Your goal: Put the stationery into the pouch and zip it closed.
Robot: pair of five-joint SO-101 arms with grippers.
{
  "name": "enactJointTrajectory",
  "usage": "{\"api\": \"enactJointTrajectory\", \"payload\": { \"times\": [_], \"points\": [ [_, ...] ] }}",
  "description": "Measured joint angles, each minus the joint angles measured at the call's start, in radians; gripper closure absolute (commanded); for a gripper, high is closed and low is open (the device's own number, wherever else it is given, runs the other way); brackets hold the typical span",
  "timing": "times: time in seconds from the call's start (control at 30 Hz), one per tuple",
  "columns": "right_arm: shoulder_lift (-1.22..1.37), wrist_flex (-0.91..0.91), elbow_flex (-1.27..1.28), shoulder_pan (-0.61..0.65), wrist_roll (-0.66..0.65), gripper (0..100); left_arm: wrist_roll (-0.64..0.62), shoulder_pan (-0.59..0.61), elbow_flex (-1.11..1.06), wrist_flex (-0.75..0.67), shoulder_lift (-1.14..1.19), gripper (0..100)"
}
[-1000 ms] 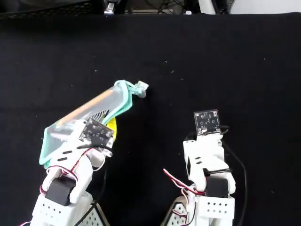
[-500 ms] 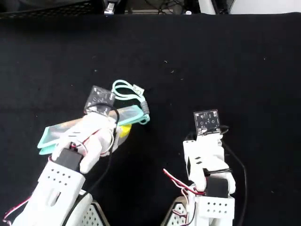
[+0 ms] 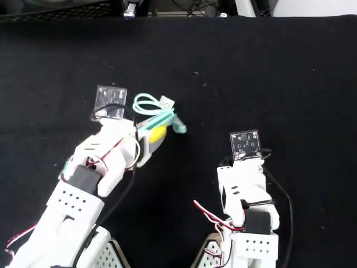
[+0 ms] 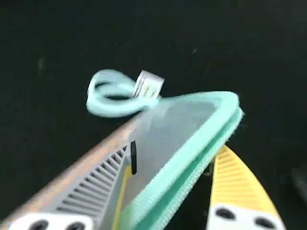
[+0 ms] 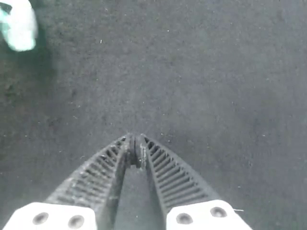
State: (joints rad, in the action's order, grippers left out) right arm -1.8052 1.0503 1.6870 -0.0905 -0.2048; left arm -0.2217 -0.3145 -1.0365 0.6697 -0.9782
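The pouch point(image 4: 177, 124), clear mesh with a mint-green zipper edge, hangs clamped in my left gripper point(image 4: 175, 158) between its grey ribbed finger and its yellow finger point(image 4: 235, 187). An orange-brown strip runs along the pouch's far side. A mint cord loop point(image 4: 108, 93) with a small white tag point(image 4: 148, 85) hangs off its end. In the high view the pouch point(image 3: 163, 119) shows edge-on above the table, held by the left gripper point(image 3: 153, 131), with the cord loop point(image 3: 146, 104) beside it. My right gripper point(image 5: 135, 143) is shut and holds nothing, low over the cloth.
A black cloth point(image 3: 268, 72) covers the table. The right arm point(image 3: 245, 184) stands at the front right, apart from the pouch. A mint blur point(image 5: 19, 24) of the pouch sits at the edge of the right wrist view.
The left arm has swung away from its base toward the table's middle and turned the pouch further edge-on. The right arm has not moved.
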Motion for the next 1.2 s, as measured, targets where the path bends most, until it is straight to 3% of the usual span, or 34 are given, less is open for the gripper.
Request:
{"api": "enactJointTrajectory", "payload": {
  "times": [0.23,0.5,0.57,0.77,0.9,1.2],
  "points": [
    [0.0,0.0,0.0,0.0,0.0,98.4,0.0,-0.052,0.245,-0.018,0.16,73],
    [0.0,0.0,0.0,0.0,-0.025,98.4,0.077,-0.063,0.276,-0.011,0.285,74],
    [0.0,0.0,0.0,0.0,-0.025,98.4,0.083,-0.046,0.284,0.048,0.265,74],
    [0.0,0.0,0.0,0.0,-0.025,98.4,0.273,0.097,0.285,0.37,0.083,74],
    [0.0,0.0,0.0,0.0,-0.025,98.4,0.299,0.241,0.224,0.552,-0.124,74],
    [0.0,0.023,0.0,0.106,-0.025,98.4,0.304,0.508,-0.229,0.56,-0.709,74]
  ]
}}
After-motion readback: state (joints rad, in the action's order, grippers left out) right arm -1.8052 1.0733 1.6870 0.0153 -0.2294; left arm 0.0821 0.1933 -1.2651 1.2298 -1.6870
